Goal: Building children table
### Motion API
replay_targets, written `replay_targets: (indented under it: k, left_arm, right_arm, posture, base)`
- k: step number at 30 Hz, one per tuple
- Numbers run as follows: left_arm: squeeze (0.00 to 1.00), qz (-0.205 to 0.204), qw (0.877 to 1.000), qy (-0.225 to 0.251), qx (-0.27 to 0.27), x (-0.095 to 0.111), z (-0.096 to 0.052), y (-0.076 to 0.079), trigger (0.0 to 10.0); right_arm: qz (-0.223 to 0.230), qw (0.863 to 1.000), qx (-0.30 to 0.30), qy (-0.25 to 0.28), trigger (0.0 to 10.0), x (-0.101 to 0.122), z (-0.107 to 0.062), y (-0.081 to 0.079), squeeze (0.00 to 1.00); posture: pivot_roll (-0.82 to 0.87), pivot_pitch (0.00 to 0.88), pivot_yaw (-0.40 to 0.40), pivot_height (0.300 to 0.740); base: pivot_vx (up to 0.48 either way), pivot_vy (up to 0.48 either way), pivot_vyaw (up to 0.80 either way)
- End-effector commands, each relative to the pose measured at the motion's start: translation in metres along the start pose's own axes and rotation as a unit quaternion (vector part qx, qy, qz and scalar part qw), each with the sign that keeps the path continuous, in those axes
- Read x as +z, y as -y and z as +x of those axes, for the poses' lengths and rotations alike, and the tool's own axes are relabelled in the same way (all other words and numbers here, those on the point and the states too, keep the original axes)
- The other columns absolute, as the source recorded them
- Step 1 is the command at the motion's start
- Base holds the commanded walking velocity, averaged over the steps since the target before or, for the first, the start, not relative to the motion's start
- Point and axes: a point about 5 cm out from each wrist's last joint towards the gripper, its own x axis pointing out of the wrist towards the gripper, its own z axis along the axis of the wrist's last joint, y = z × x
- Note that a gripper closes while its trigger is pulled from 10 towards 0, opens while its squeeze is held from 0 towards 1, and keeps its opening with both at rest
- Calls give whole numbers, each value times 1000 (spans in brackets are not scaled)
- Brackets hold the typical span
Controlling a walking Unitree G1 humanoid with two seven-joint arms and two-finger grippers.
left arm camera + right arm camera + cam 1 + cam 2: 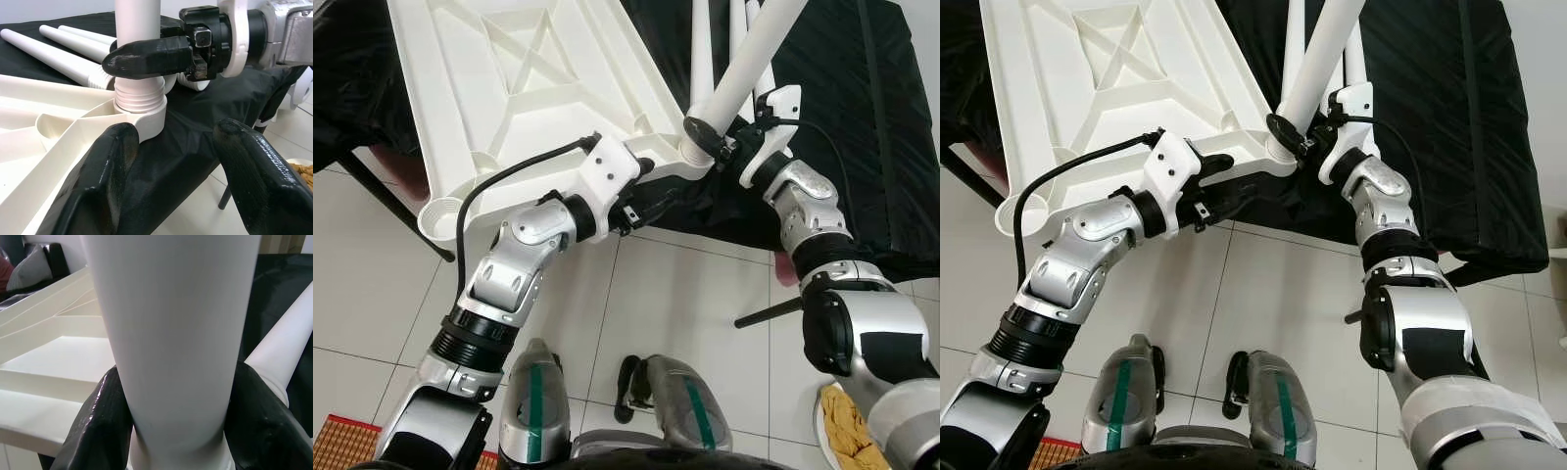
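The white plastic table top (529, 88) lies upside down on a black-covered surface. A white table leg (744, 69) stands tilted in the threaded corner socket (144, 115) at the top's near right corner. My right gripper (700, 132) is shut on the leg just above the socket; in the right wrist view its fingers (98, 426) clamp both sides of the leg (176, 333). My left gripper (176, 142) is open right by the socket, at the table top's near edge, with its fingers (107, 181) spread wide.
Spare white legs (58, 54) lie on the black cloth (862, 117) behind the socket. Black metal support legs (382, 196) reach the tiled floor. My feet (607, 401) stand close to the edge. A dish of yellow stuff (847, 426) sits on the floor at the right.
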Motion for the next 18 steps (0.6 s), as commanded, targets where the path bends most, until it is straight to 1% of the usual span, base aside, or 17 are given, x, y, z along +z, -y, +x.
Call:
replay_targets:
  k: [1, 2, 3, 4, 5, 8, 9, 12, 15, 17, 18]
  left_arm:
    - [0, 1, 1000, 3, 20, 0, 1, -1, 10000]
    - [0, 1, 1000, 3, 20, 0, 0, -2, 10000]
    - [0, 1, 1000, 3, 20, 0, 0, -2, 10000]
    - [0, 1, 1000, 4, 21, 0, 0, -2, 10000]
    - [0, 1, 1000, 4, 21, 0, 0, -2, 10000]
    - [0, 4, 999, 6, 37, 0, 0, -7, 10000]
    - [0, 4, 999, 6, 37, 0, 0, -7, 10000]
    - [0, 13, 998, 6, 63, 1, 0, -17, 10000]
    - [0, 19, 997, 5, 72, 1, -1, -20, 10000]
    - [0, 21, 996, 4, 92, 1, -2, -27, 10000]
    - [0, 21, 996, 4, 92, 1, -2, -27, 10000]
  right_arm:
    - [16, 1000, -20, 14, 0, -2, -6, 3, 0]
    - [16, 999, -28, 19, 1216, -3, -6, 2, 0]
    - [16, 999, -28, 19, 1216, -3, -6, 2, 0]
    - [17, 999, -33, 21, 10000, -3, -5, 1, 0]
    - [17, 999, -33, 21, 10000, -3, -5, 1, 0]
    - [26, 996, -74, 50, 10000, -5, -3, -9, 0]
    - [26, 996, -74, 50, 10000, -5, -3, -9, 0]
    - [30, 991, -108, 68, 10000, -8, -1, -19, 0]
    - [32, 990, -118, 74, 10000, -8, -1, -22, 0]
    - [32, 986, -138, 85, 10000, -7, 0, -25, 0]
    - [32, 986, -138, 85, 10000, -7, 0, -25, 0]
  posture:
    - [45, 38, -79, 740]
    - [45, 38, -79, 740]
    - [45, 38, -79, 740]
    - [46, 40, -82, 740]
    - [46, 40, -82, 740]
    - [43, 37, -82, 740]
    - [43, 37, -82, 740]
    - [42, 33, -80, 740]
    - [40, 32, -77, 740]
    - [36, 31, -74, 740]
    - [36, 31, -74, 740]
  base:
    - [0, 0, 0]
    - [0, 0, 0]
    - [0, 0, 0]
    - [0, 0, 0]
    - [0, 0, 0]
    - [0, 0, 0]
    - [0, 0, 0]
    - [0, 0, 0]
    - [0, 0, 0]
    - [0, 0, 0]
    - [0, 0, 0]
